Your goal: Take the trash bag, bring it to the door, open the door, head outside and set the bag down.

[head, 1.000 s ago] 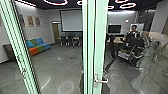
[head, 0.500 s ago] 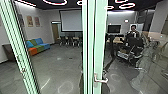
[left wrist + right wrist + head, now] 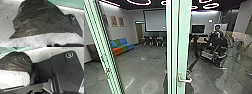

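room: you face a grey floor [image 3: 146,60], with a pale projection screen [image 3: 156,21] on the far side, left of the middle.
door: your green-framed door [image 3: 184,37] stands upright, near and just right of the middle; a second green frame [image 3: 101,45] leans across the near left.
sofa: you have a low sofa [image 3: 122,46] in blue, green and orange at the far left.
person: you can see a person [image 3: 216,33] at the far right, behind dark equipment [image 3: 220,47].
trash bag: your dark, creased trash bag [image 3: 37,18] is close to both wrist cameras, beside the robot's dark plate [image 3: 65,70] and overlapping it from the left wrist camera's side.
pale plastic: you see whitish, crinkled plastic [image 3: 50,38] against the bag's dark film; you cannot tell what is inside the bag.
door handle: your metal door handle [image 3: 185,80] sticks out sideways from the door's frame.
left gripper: you cannot tell how far it is open, or whether it has hold of the bag.
right gripper: you cannot tell its opening or its hold either.
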`<state>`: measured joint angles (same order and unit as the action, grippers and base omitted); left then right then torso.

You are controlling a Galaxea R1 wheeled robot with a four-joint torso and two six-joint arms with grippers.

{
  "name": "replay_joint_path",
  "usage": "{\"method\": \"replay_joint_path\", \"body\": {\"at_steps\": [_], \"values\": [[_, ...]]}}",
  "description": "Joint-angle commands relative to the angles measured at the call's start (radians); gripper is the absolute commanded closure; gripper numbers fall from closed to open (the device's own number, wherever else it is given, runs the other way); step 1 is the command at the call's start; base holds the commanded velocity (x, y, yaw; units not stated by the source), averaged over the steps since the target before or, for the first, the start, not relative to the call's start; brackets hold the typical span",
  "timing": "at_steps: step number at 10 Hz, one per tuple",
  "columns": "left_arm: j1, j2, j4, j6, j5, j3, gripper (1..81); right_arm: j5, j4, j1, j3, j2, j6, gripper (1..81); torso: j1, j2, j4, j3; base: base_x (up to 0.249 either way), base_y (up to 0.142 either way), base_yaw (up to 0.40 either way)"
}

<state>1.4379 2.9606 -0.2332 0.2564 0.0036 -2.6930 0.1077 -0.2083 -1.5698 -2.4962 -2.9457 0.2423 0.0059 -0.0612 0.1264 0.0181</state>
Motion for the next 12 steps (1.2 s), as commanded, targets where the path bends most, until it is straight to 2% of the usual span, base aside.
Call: {"method": "replay_joint_path", "body": {"at_steps": [1, 7, 10, 12], "values": [[-0.070, -0.008, -0.002, -0.002, 0.052, -0.004, 81.1, -0.040, -0.002, 0.059, 0.008, -0.005, -0.003, 1.0, 0.000, 0.000, 0.000, 0.000, 0.000, 0.000, 0.000], [-0.072, -0.008, -0.005, -0.002, 0.052, -0.004, 81.1, -0.040, 0.001, 0.053, 0.007, -0.006, -0.003, 1.0, -0.002, -0.001, 0.000, -0.001, 0.113, 0.000, 0.000], [-0.070, -0.009, -0.009, -0.003, 0.053, -0.004, 81.1, -0.039, 0.000, 0.043, 0.019, 0.001, -0.003, 1.0, 0.000, 0.000, 0.000, 0.000, 0.027, 0.000, 0.000], [-0.070, -0.021, -0.008, -0.006, 0.055, 0.002, 81.1, -0.031, 0.000, 0.033, 0.108, 0.052, -0.003, 1.0, -0.001, 0.000, 0.000, 0.000, 0.000, 0.000, 0.000]]}}
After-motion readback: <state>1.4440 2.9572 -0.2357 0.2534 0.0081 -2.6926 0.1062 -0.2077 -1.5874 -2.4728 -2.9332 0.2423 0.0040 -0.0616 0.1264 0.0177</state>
